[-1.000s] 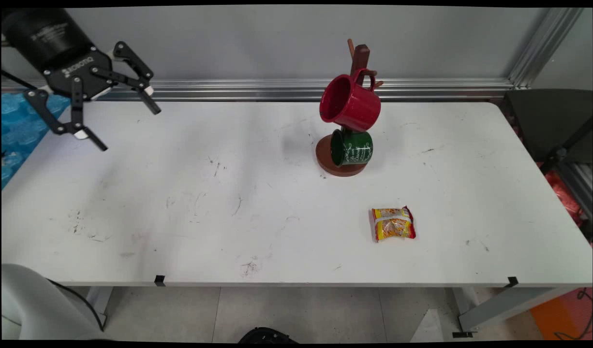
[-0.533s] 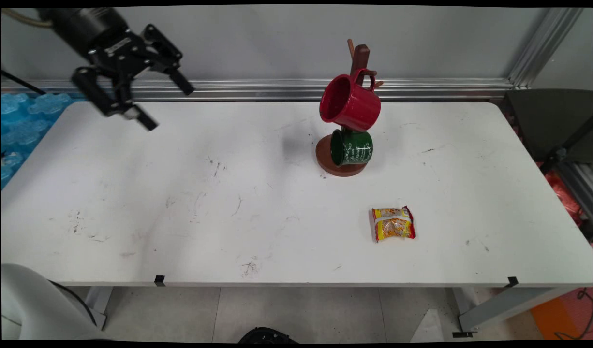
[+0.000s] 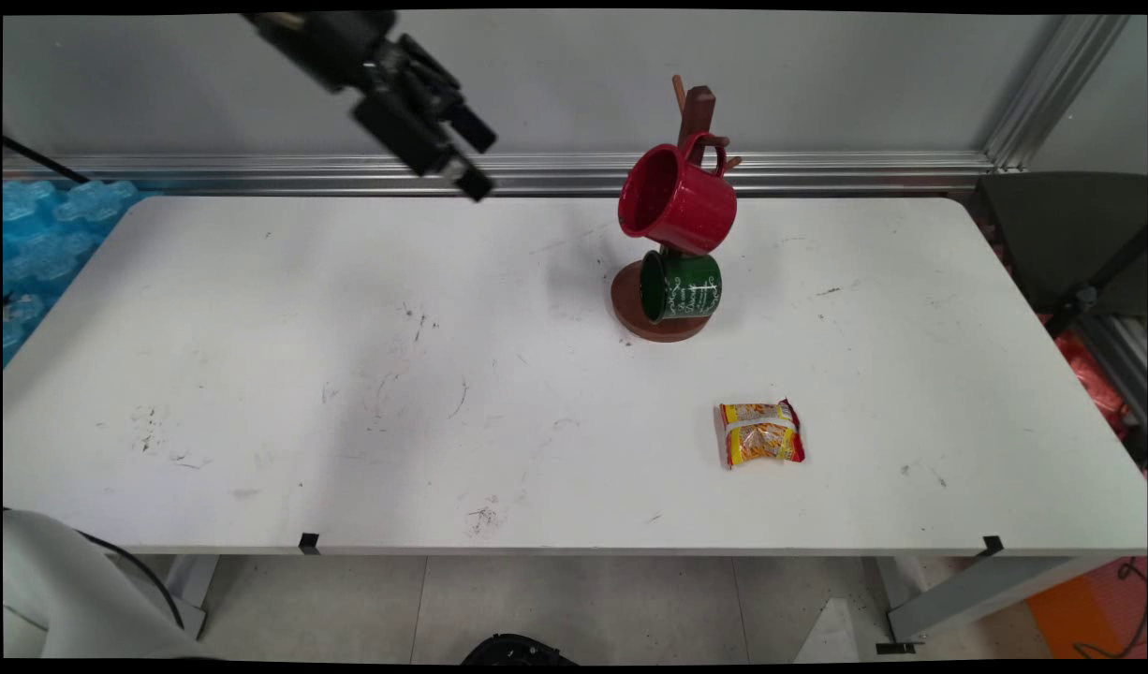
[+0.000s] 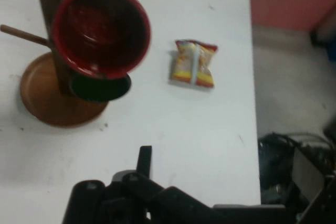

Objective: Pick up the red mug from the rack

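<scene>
— Where is the gripper [image 3: 476, 167] at this moment?

— High above the far edge of the table [image 3: 256, 328], in front of the grey wall [image 3: 537, 84]. It holds nothing and touches nothing. It is spread apart.

— What is nearest to it?

— The wooden mug stand [image 3: 697, 108], to its right in the main view and well apart from it. A red mug [image 3: 677, 201] hangs on an upper peg with its mouth turned to the left. A green mug [image 3: 682, 285] hangs below it, just over the round brown base. In the hand view the mouth of the red mug faces the camera.

— And the rest of the surface?

— The table is white, with many small dark scuffs and scratches. A yellow and red snack packet [image 3: 761, 433] lies flat nearer the front, right of the middle. Two small black tape marks [image 3: 308, 541] sit on the front edge.

— And the room?

— An aluminium rail [image 3: 817, 171] runs along the foot of the wall. Blue bubble material [image 3: 40, 234] lies beyond the left end of the table. The floor [image 3: 583, 599] under the front edge is of pale tiles.
</scene>
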Tool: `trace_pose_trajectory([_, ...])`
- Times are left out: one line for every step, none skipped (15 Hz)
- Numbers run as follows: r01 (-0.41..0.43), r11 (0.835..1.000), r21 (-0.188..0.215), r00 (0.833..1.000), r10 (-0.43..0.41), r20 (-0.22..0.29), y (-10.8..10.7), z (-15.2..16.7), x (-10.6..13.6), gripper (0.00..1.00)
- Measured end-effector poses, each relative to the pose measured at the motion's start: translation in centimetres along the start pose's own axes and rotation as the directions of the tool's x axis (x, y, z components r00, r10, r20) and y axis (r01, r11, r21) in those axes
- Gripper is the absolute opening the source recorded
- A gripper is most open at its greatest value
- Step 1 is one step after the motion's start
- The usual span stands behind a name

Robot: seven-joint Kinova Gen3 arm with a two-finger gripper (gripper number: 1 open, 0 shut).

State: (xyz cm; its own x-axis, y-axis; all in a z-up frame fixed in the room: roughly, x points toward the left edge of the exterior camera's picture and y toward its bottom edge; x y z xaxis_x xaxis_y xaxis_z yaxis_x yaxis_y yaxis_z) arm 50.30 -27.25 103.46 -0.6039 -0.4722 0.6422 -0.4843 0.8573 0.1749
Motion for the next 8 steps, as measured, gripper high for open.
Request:
trace_pose_trajectory([0.027,1.000,0.011,1.000,-0.027,-0.007,0.0,0.9,0.6,1.00])
trace_pose_trajectory([0.055,0.998,0.024,0.998,-0.055,-0.015,0.0,2.0,1.2,1.00])
trace_pose_trajectory([0.075,0.997,0.033,0.997,-0.075,-0.021,0.1,2.7,1.6,1.00])
trace_pose_trajectory([0.097,0.994,0.041,0.995,-0.096,-0.027,0.1,3.6,2.0,1.00])
trace_pose_trajectory([0.117,0.992,0.049,0.993,-0.116,-0.032,0.1,4.6,2.5,1.00])
trace_pose_trajectory([0.141,0.988,0.057,0.990,-0.139,-0.036,0.2,5.7,2.9,1.00])
trace_pose_trajectory([0.158,0.985,0.061,0.987,-0.156,-0.039,0.3,6.7,3.3,1.00])
trace_pose_trajectory([0.169,0.984,0.064,0.985,-0.166,-0.040,0.3,7.2,3.5,1.00])
